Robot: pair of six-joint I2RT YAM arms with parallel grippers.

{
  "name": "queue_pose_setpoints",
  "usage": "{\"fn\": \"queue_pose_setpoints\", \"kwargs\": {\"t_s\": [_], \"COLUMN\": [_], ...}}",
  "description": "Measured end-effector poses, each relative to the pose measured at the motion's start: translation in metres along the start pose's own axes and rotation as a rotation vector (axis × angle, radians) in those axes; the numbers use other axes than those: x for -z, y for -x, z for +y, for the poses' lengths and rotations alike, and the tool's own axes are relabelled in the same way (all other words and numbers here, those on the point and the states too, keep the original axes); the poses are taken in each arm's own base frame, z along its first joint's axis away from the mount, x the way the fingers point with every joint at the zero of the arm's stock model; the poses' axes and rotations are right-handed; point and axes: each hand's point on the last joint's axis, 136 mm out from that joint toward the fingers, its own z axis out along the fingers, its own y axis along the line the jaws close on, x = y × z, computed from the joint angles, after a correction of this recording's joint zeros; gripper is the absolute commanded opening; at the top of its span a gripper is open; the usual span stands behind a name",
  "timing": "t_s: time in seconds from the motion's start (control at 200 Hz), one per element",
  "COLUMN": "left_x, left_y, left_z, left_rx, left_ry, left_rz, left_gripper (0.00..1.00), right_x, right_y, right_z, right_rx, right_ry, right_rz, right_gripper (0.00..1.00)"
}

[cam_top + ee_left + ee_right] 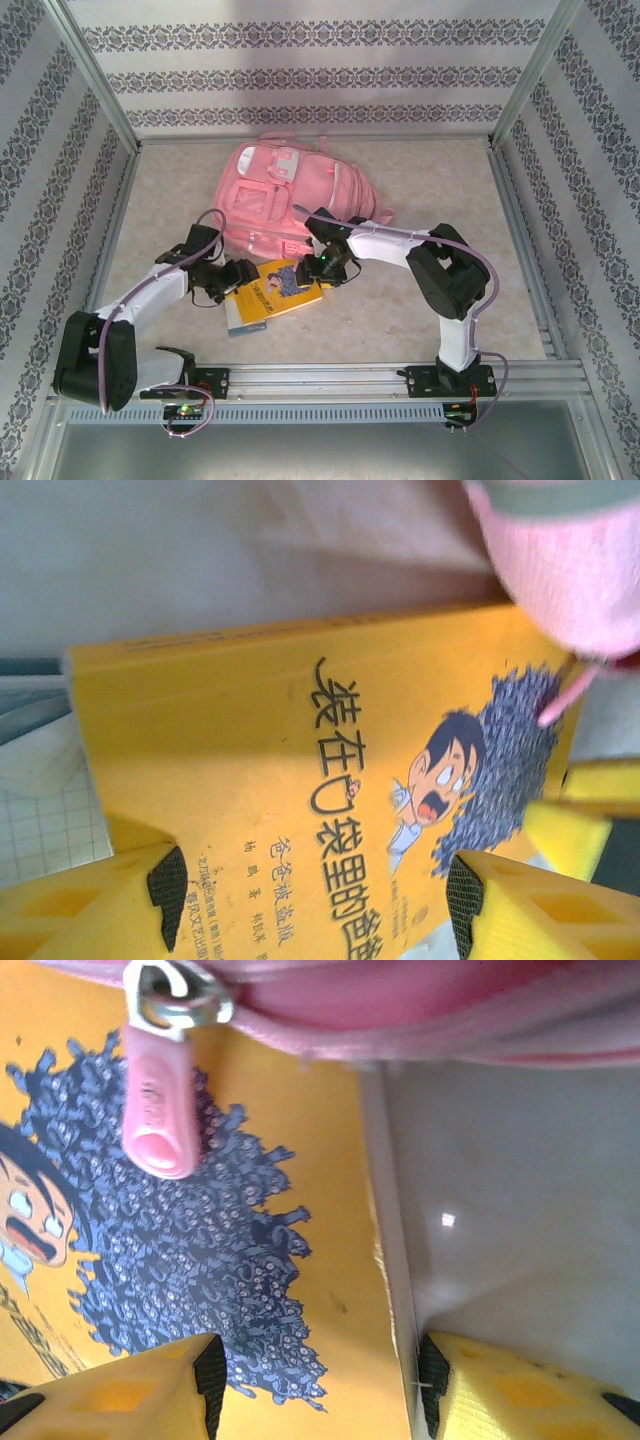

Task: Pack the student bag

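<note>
Bag (290, 195) is lying flat at far centre of table (440, 200), near edge overlapping book (275, 292) corner. Book's long axis is running L–R, slightly slanted, betw. L gripper (232, 283) and R gripper (328, 268). Both are hovering spread over opp. ends, R sitting nearer bag.

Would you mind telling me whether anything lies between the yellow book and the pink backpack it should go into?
Nothing visible does. The yellow book lies right at the near edge of the backpack, and a pink zipper pull hangs over its cover. Whether that pocket is open cannot be told.
</note>
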Motion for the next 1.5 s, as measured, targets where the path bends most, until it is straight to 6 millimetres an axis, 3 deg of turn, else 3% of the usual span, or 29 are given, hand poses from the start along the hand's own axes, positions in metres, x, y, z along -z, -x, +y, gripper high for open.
{"fn": "queue_pose_setpoints", "kwargs": {"t_s": [0.15,0.275,0.37,0.495,0.645,0.834,1.024,1.264,1.499], "left_x": [-0.012,-0.020,-0.019,-0.004,0.003,-0.039,-0.065,-0.074,-0.075], "left_y": [-0.034,-0.062,-0.066,-0.052,-0.027,-0.003,0.009,0.014,0.021], "left_z": [-0.022,-0.045,-0.060,-0.083,-0.103,-0.090,-0.083,-0.091,-0.091], "left_rx": [-0.078,-0.149,-0.202,-0.286,-0.362,-0.362,-0.375,-0.399,-0.409], "left_ry": [-0.036,-0.073,-0.095,-0.111,-0.104,0.007,0.064,0.029,0.015], "left_rz": [0.116,0.239,0.275,0.235,0.163,0.212,0.259,0.284,0.282], "left_gripper": [0.72,0.75,0.76,0.75,0.72,0.70,0.67,0.65,0.53], "right_x": [0.018,0.046,0.068,0.083,0.072,0.048,0.030,0.018,0.012], "right_y": [0.004,0.004,0.000,-0.010,-0.025,-0.047,-0.056,-0.055,-0.057], "right_z": [-0.024,-0.045,-0.055,-0.054,-0.036,-0.029,-0.018,-0.009,-0.004], "right_rx": [-0.035,-0.075,-0.108,-0.123,-0.106,-0.157,-0.173,-0.220,-0.278], "right_ry": [-0.044,-0.074,-0.069,-0.009,0.127,0.258,0.328,0.389,0.426], "right_rz": [-0.066,-0.160,-0.225,-0.258,-0.179,-0.048,0.030,0.087,0.154], "right_gripper": [0.56,0.56,0.53,0.49,0.49,0.50,0.49,0.45,0.40]}}
